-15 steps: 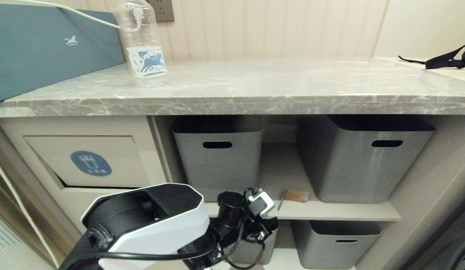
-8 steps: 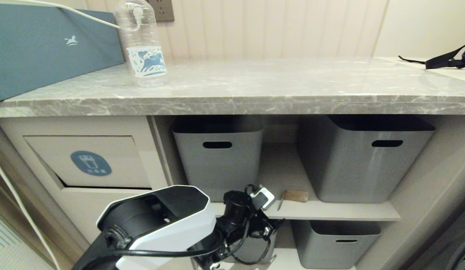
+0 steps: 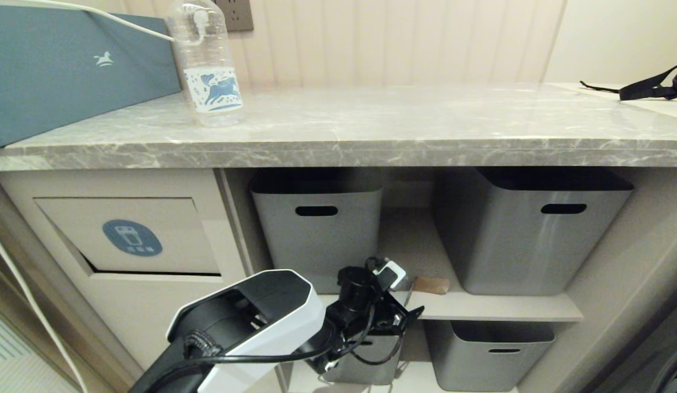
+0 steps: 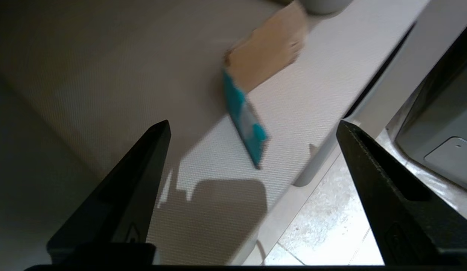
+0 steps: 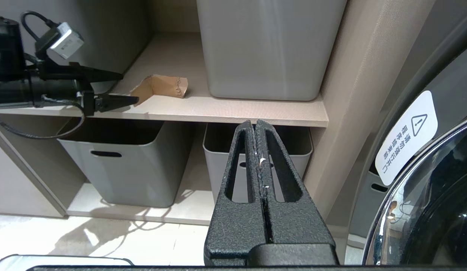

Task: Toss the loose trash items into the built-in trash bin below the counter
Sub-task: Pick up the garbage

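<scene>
The clear water bottle point(image 3: 210, 76) with a blue horse label stands upright on the grey marble counter point(image 3: 371, 125), at its left. A tan folded scrap point(image 3: 432, 284) point(image 5: 162, 87) with a teal edge point(image 4: 265, 60) lies on the shelf between two tubs. My left gripper point(image 3: 412, 297) point(image 4: 252, 123) point(image 5: 130, 88) is open at the shelf's front edge. It sits just short of the scrap, with nothing between its fingers. The bin flap with the blue sticker point(image 3: 131, 237) is under the counter at the left. My right gripper point(image 5: 254, 122) is shut, empty and low by the lower tubs.
Grey tubs point(image 3: 316, 229) point(image 3: 529, 229) flank the scrap on the shelf point(image 3: 496, 311), with more tubs point(image 3: 488, 349) below. A blue box point(image 3: 71, 65) and a white cable stand by the bottle. A black strap point(image 3: 652, 87) lies far right. A washer door point(image 5: 425, 188) is beside the cabinet.
My left arm has swung right and reached in toward the shelf edge, nearer the scrap. One finger now juts out sideways. The bottle and the scrap have not moved.
</scene>
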You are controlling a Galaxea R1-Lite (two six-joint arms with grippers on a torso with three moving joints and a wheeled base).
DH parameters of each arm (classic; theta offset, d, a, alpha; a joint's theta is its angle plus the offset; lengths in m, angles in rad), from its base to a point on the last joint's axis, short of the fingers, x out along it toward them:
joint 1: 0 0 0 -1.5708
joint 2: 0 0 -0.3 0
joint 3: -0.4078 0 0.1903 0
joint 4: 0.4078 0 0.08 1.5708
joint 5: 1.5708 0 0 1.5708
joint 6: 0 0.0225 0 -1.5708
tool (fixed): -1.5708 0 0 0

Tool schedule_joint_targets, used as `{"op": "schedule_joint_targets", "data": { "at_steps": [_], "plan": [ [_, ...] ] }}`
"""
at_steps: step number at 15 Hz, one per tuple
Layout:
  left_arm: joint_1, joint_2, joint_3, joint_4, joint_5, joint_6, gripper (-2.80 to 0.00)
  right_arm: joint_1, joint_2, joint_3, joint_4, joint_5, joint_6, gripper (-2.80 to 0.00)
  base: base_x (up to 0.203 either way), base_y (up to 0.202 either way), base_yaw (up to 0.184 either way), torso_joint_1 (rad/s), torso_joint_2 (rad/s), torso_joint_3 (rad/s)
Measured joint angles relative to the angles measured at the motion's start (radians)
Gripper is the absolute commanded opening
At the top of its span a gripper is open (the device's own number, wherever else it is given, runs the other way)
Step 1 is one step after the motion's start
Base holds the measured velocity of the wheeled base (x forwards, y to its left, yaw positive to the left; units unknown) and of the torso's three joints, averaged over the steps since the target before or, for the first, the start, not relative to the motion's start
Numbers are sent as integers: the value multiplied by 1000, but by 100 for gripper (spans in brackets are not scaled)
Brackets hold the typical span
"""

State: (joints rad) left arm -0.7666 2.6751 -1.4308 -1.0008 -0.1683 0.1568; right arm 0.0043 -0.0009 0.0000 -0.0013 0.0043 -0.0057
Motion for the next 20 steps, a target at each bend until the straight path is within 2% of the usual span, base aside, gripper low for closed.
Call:
{"op": "schedule_joint_targets", "data": {
  "at_steps": [2, 3, 11, 17, 20],
  "plan": [
    [7, 10, -21, 26, 1, -4, 0, 0, 0, 0, 0, 0, 0, -280, 0, 0, 0, 0, 0, 0],
    [9, 13, -26, 26, 1, -5, -280, 0, 0, 0, 0, 0, 0, -280, 0, 0, 0, 0, 0, 0],
    [12, 11, -34, 36, -5, -3, -280, 0, 0, 0, 0, 0, 0, -280, 0, 0, 0, 0, 0, 0],
    [11, 24, -93, 89, -20, -1, -280, 0, 0, 0, 0, 0, 0, -280, 0, 0, 0, 0, 0, 0],
    [11, 19, -68, 83, -19, 0, -280, 0, 0, 0, 0, 0, 0, -280, 0, 0, 0, 0, 0, 0]
  ]
}}
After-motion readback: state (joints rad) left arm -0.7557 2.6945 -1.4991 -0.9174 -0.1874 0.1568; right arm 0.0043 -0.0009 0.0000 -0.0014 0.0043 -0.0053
